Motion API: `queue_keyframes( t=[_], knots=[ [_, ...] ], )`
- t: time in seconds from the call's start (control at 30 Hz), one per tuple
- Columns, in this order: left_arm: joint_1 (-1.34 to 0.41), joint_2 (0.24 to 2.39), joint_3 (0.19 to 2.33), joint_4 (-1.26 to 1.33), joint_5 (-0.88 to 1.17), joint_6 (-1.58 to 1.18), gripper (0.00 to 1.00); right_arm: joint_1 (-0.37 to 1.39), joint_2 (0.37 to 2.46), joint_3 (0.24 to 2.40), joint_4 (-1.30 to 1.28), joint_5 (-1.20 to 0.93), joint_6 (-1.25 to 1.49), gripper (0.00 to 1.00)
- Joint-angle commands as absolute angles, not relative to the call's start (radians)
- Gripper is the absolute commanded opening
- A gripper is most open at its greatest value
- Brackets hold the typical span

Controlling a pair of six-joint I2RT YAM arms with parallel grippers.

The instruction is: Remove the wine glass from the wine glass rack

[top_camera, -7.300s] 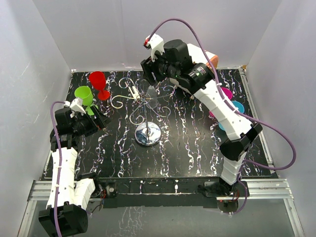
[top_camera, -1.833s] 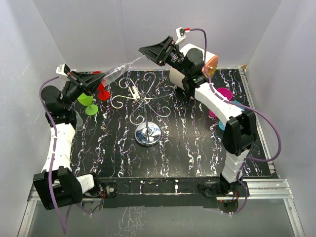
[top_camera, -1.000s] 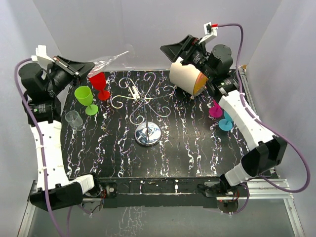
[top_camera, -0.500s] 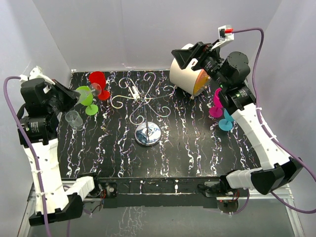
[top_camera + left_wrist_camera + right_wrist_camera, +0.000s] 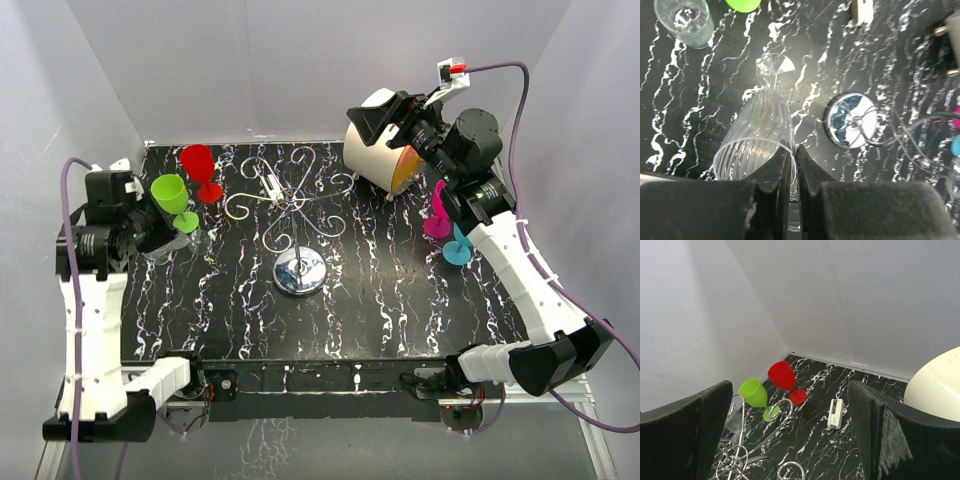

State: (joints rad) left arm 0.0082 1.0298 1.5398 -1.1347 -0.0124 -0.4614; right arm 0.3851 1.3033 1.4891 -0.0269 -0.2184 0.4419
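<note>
**Wine glass (image 5: 759,134) off rack, held in left fingers (image 5: 781,169)**

Glass: clear, with a ribbed bowl. The left fingers are pinched together on the bowl's rim, and the rim wall sits in the narrow gap between them.

Axis: in the left wrist view the long axis runs from the mouth, low in the frame and close to the camera, up to the round foot (image 5: 775,67) farther off. The mouth faces the wrist and the foot points toward the worktop (image 5: 700,105). The axis leans slightly, with the foot set a little right of the bowl's centre in that view. Contact between foot and worktop: cannot tell.

Position: left side of the worktop, near the green glass (image 5: 172,194) and the clear tumbler (image 5: 684,20). It is well apart from the wine glass rack (image 5: 288,210), which stands mid-worktop on its shiny round base (image 5: 299,271).

Right fingers (image 5: 695,432): spread wide with nothing between them. They are raised over the far right of the worktop, just beside the white drum (image 5: 372,155) with the orange face. The right wrist view takes in the red glass (image 5: 784,377), the green glass and a white clip (image 5: 834,413).

Magenta glass (image 5: 437,215) and blue glass (image 5: 459,250): close together at the right edge.
</note>
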Motion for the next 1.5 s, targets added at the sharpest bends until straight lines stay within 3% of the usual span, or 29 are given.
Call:
queue_keyframes(
  t=[0.0, 0.63, 1.1, 1.47],
  knots=[
    [-0.003, 1.137, 1.53, -1.177, -0.101, -0.381, 0.0, 0.384, 1.272, 1.504, 0.017, -0.206, 0.418, 0.99],
    [0.005, 1.507, 1.642, -1.107, -0.135, -0.266, 0.0, 0.385, 1.235, 1.472, 0.011, -0.168, 0.375, 0.99],
    [0.065, 1.601, 1.643, -1.066, -0.106, -0.255, 0.0, 0.387, 1.217, 1.427, 0.043, -0.188, 0.395, 0.98],
    [0.072, 1.587, 1.694, -1.084, -0.087, -0.252, 0.33, 0.391, 1.214, 1.437, 0.021, -0.188, 0.41, 0.98]
  ],
)
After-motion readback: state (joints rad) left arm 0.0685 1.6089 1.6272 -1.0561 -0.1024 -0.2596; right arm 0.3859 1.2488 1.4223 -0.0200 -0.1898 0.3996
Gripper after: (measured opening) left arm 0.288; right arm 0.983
